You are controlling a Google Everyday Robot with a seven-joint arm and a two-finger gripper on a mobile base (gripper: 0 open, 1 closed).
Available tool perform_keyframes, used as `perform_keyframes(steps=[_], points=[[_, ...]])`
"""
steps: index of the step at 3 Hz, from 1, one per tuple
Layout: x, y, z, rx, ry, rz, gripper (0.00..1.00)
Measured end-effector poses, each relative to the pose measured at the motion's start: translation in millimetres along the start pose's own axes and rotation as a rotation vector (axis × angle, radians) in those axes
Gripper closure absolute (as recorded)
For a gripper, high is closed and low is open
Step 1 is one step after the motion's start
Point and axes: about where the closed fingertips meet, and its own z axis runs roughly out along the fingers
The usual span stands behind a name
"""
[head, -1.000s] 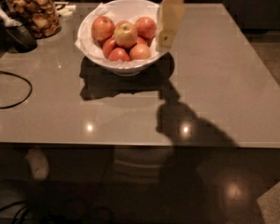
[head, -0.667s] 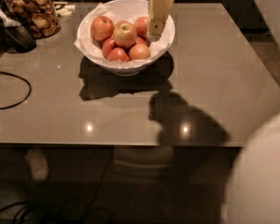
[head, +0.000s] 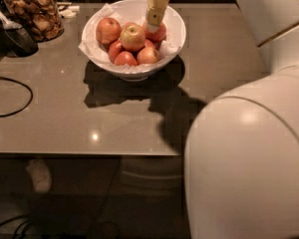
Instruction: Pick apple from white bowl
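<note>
The white bowl (head: pixel 175 28) stands at the back of the grey table, lined with crinkled white paper and holding several apples. The paler yellow-green apple (head: pixel 133 37) with a light red blush lies on top in the middle. Redder apples lie around it. My gripper (head: pixel 153 24) reaches down from the top edge over the right half of the bowl. Its tip is over a red apple (head: pixel 159 34) just right of the pale apple. It holds nothing that I can see.
A glass jar of brown snacks (head: pixel 34 11) stands at the back left beside a dark object (head: pixel 15 36). A black cable (head: pixel 12 96) loops at the table's left. My white arm body (head: pixel 249 158) fills the right foreground. The table's front edge (head: pixel 89 154) runs across the middle.
The gripper has moved left, from the bowl's right rim to over the apples. My white arm body now fills the right foreground.
</note>
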Motion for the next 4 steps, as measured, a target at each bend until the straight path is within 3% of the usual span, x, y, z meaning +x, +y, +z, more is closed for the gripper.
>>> perform_keyframes(steps=[1, 4], points=[[-9.6, -12.3, 16.6, -0.007, -0.019, 0.003, 0.18], [-24.9, -12.8, 59.1, -0.077, -0.032, 0.008, 0.21]])
